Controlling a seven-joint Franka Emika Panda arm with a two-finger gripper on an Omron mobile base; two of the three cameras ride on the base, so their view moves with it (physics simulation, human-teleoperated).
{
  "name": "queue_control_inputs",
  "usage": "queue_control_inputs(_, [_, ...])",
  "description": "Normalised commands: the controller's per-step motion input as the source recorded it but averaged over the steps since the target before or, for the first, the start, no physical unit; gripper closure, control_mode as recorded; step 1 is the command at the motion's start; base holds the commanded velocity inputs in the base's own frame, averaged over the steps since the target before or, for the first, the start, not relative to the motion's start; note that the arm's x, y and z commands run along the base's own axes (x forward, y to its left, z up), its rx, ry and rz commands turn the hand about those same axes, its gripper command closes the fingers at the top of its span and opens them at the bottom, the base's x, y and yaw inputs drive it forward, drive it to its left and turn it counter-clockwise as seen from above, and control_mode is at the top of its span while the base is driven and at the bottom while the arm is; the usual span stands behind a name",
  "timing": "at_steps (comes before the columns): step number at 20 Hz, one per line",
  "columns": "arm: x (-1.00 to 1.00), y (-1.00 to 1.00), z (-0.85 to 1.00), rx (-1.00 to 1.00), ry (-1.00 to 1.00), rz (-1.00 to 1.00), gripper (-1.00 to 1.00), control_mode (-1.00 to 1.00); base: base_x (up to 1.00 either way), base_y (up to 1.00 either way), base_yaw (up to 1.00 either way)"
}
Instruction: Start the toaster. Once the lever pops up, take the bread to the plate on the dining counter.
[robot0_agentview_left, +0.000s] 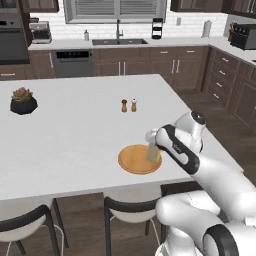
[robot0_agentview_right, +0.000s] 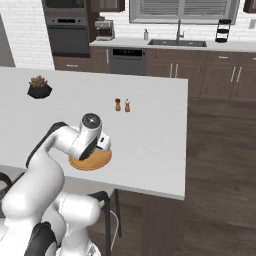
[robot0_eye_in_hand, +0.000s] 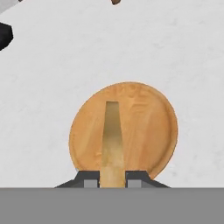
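Jaws of mine are pinching the bread (robot0_eye_in_hand: 112, 144) by its edge, one fingertip on each flat face, so the thin tan slice hangs on edge and points down toward the plate (robot0_eye_in_hand: 148, 127). In the hand view I look almost straight along the slice, which is why it reads as a narrow upright strip with the round wooden plate spread out behind it on both sides. The base views tell me I am off toward the right rim of the plate, not lined up over its middle.

From the left base view my gripper (robot0_agentview_left: 153, 151) hovers just above the plate (robot0_agentview_left: 131, 162), which lies near the front edge of the white dining tabletop (robot0_agentview_left: 75, 130). Whether the bottom edge of the bread already touches the wood I cannot tell. The right base view shows my wrist bent over the plate (robot0_agentview_right: 100, 161), covering much of it.

I judge the carry not quite done: the bread must still move in over the middle of the plate before the release. Held on edge like this, the slice will probably tip over flat once I let go, so being centred matters; it should land inside the rim. A pair of small shakers (robot0_agentview_left: 129, 105) and a potted succulent (robot0_agentview_left: 23, 100) stand well apart, out of the way.
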Motion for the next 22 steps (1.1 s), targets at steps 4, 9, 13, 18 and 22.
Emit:
queue_control_inputs(4, [0.28,0.17,-0.25,0.13,0.00,0.18,1.00,-1.00,0.00,0.00,0.00])
queue_control_inputs(9, [0.30,0.21,-0.08,0.18,0.00,0.16,1.00,-1.00,0.00,0.00,0.00])
queue_control_inputs(13, [0.40,0.27,-0.26,0.13,0.00,0.12,1.00,-1.00,0.00,0.00,0.00])
queue_control_inputs(18, [0.44,0.34,-0.51,0.01,0.00,0.02,1.00,-1.00,0.00,0.00,0.00])
queue_control_inputs(22, [0.38,0.07,-0.48,0.00,0.00,0.00,1.00,-1.00,0.00,0.00,0.00])
